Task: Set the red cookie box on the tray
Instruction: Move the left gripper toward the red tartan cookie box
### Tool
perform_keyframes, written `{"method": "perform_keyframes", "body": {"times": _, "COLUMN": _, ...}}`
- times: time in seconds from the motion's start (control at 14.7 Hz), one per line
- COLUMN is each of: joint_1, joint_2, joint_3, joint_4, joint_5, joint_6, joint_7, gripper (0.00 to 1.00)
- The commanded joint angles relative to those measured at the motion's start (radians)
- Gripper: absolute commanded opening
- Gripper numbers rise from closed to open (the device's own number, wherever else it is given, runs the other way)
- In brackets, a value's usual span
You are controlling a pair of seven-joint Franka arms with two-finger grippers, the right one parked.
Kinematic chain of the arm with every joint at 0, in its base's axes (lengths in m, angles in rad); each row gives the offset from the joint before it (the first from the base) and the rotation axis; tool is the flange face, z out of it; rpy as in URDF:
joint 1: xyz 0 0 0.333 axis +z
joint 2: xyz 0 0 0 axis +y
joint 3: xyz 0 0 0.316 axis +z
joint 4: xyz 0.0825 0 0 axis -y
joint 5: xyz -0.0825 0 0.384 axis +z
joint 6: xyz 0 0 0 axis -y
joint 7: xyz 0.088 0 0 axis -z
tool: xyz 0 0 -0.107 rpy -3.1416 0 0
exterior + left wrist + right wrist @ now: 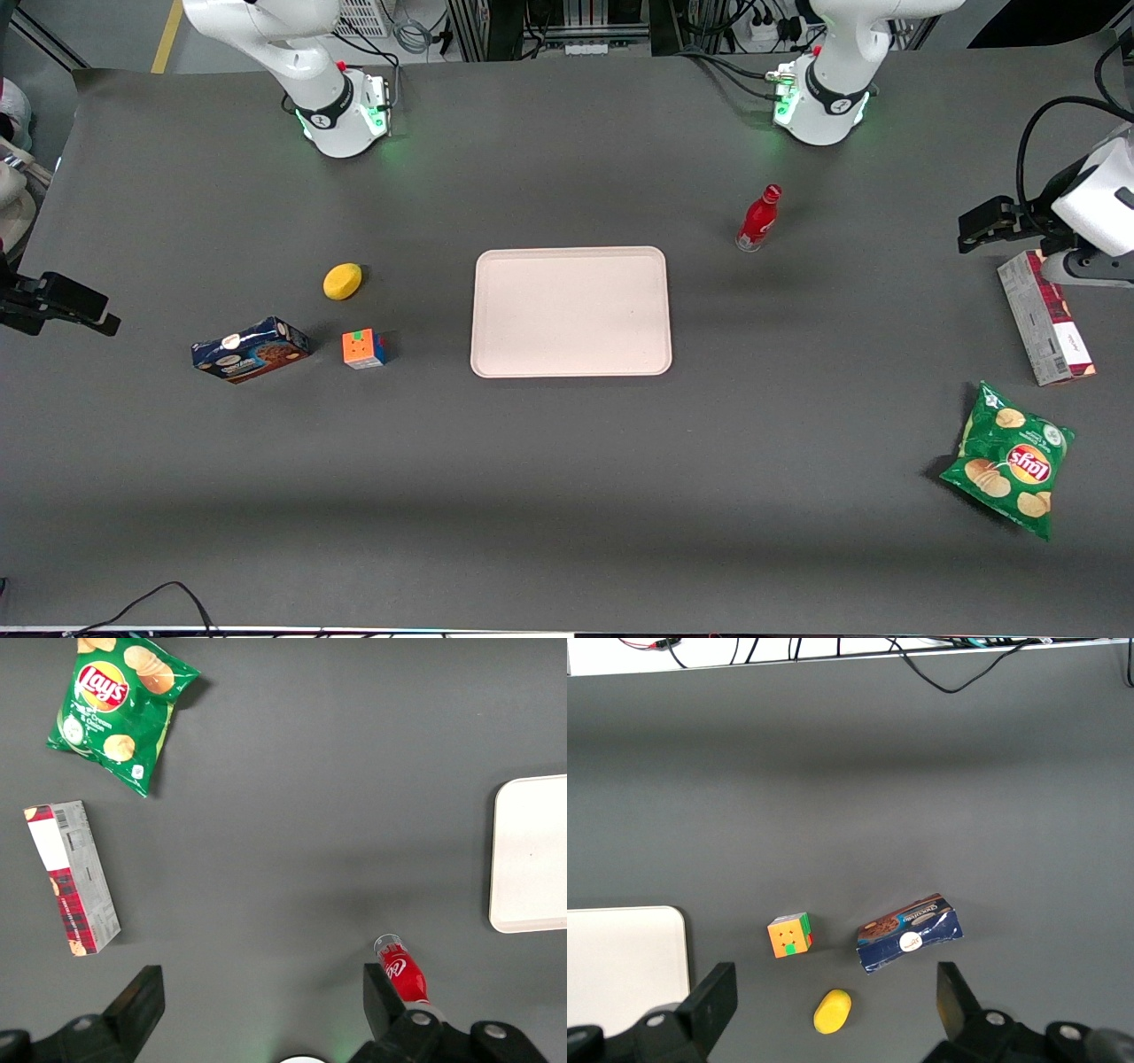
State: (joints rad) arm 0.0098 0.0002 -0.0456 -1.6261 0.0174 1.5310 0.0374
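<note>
Front view: we are seeing the long slim dark red plaid cookie box (1045, 317) lying flat on the dark grey desk (567, 461) at the working arm's end, well apart from the large pale pink-beige rectangular tray (570, 311) at mid-desk.

Our left arm's tool (264, 1003) is hovering above the desk with its black fingers (137, 1001) spread wide and pinching nothing; in the left wrist view we are looking down on the box (73, 877), the green crinkled chip bag (120, 709) near it, the small red bottle (403, 972) standing between box and tray, and a tray edge (530, 853). Toward the parked arm's end we are seeing a shorter blue cookie box (251, 349), a multicoloured puzzle cube (364, 348) and a yellow rounded sponge (342, 281).
</note>
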Motion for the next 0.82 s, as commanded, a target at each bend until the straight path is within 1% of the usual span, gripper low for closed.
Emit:
{"method": "perform_keyframes", "body": {"times": 0.0, "joint_1": 0.001, "joint_2": 0.011, "joint_3": 0.004, "joint_4": 0.022, "joint_5": 0.007, "joint_6": -0.038, "joint_7": -0.001, "gripper": 1.0}}
{"method": "perform_keyframes", "body": {"times": 0.2, "joint_1": 0.004, "joint_2": 0.011, "joint_3": 0.056, "joint_4": 0.022, "joint_5": 0.032, "joint_6": -0.034, "joint_7": 0.025, "gripper": 1.0}}
{"method": "perform_keyframes", "body": {"times": 0.34, "joint_1": 0.015, "joint_2": 0.023, "joint_3": 0.067, "joint_4": 0.02, "joint_5": 0.102, "joint_6": -0.02, "joint_7": 0.085, "gripper": 1.0}}
{"method": "perform_keyframes", "body": {"times": 0.54, "joint_1": 0.022, "joint_2": 0.033, "joint_3": 0.113, "joint_4": 0.014, "joint_5": 0.111, "joint_6": -0.005, "joint_7": 0.143, "gripper": 1.0}}
{"method": "perform_keyframes", "body": {"times": 0.75, "joint_1": 0.029, "joint_2": 0.05, "joint_3": 0.133, "joint_4": 0.009, "joint_5": 0.111, "joint_6": 0.012, "joint_7": 0.179, "gripper": 1.0}}
